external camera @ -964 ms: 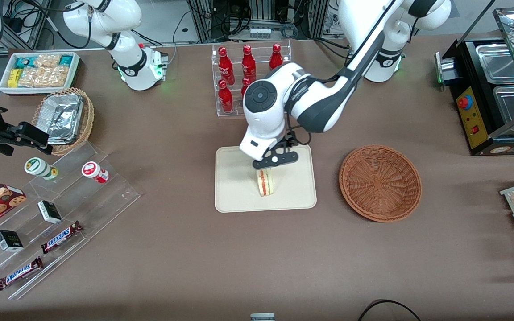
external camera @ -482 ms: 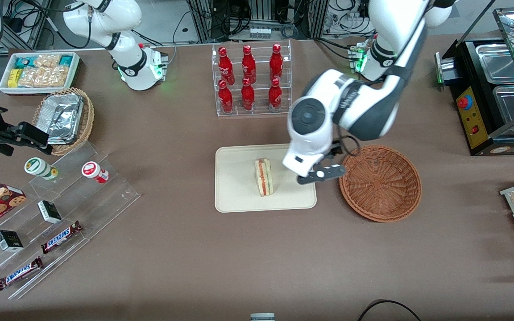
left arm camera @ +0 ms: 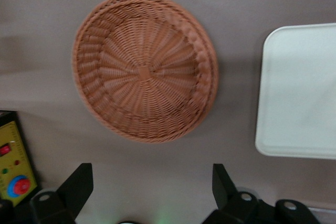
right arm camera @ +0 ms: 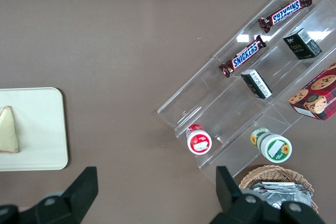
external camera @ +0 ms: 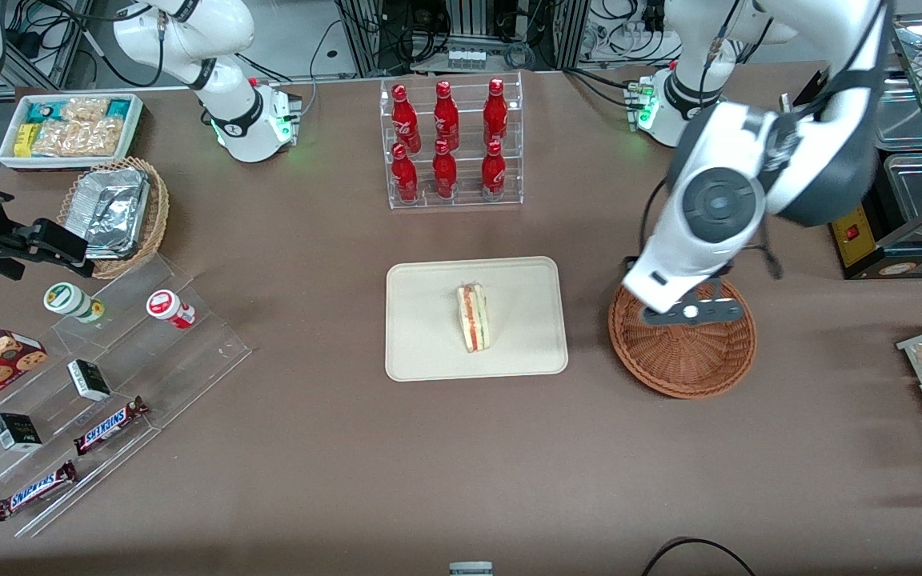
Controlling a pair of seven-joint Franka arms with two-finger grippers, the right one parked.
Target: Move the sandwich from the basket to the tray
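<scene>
Front view. Two brown chocolate bars (external camera: 109, 426) on the clear acrylic stepped display stand (external camera: 101, 384) read "SNICKERS" in blue letters on white. Six red bottles with white script (external camera: 445, 140) stand in a clear acrylic rack; the script is too small to read. The small triangular sandwich of pale white bread (external camera: 473, 318) stands on edge near the middle of the flat cream rectangular tray with rounded corners (external camera: 429, 352). Its cut edge faces up, showing an orange-red band and a thin green band between the bread layers. Its long axis runs from the bottle rack toward the front camera, parallel to the tray's short sides. The round reddish-brown woven wicker basket (external camera: 693, 360) sits on the brown bench (external camera: 429, 480) beside the tray, toward the working arm's end, apart from it. The left arm's jaws (external camera: 689, 311) hang above the basket's part farther from the camera.

Left wrist view. The wicker basket (left arm camera: 144, 66) holds nothing. A rim section of the cream tray (left arm camera: 273, 103) shows beside it. Two black fingertips (left arm camera: 79, 182) stand spread wide, nothing between them.

Right wrist view. "SNICKERS" reads clearly on both bars (right arm camera: 244, 56). The sandwich (right arm camera: 8, 129) appears as a pale wedge on the tray (right arm camera: 47, 150), cut off by the frame edge.
</scene>
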